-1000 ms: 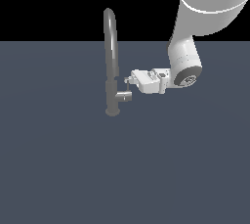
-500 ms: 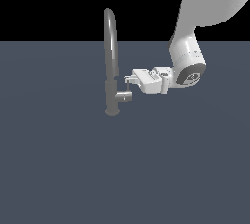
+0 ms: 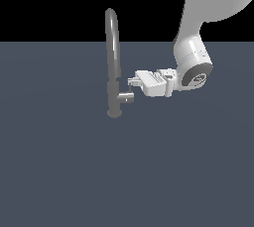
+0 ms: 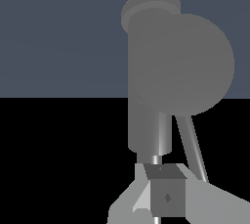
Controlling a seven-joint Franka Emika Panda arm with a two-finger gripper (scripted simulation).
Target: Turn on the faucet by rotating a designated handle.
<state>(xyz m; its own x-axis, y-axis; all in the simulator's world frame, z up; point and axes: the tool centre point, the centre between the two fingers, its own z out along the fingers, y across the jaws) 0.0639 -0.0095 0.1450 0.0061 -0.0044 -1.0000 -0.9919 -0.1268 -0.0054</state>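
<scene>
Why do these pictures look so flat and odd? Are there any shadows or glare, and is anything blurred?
Exterior view: even, flat light, a soft sheen down the tall grey arched metal faucet, a plain black backdrop, and no cast shadows on the dark blue-grey floor. Wrist view: the short grey handle stub looms huge and featureless because the camera sits so close behind the white gripper; edges look slightly soft.

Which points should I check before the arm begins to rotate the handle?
1. Tool at the handle, not the spout: ok, fingertips sit just above the stub.
2. Fingers around the lever pin: cannot tell; the wrist view shows a thin rod running behind a finger pad.
3. Tool closed firmly: cannot tell.
4. Faucet upright on its base: ok.
5. Arm body apart from the spout: ok.
</scene>
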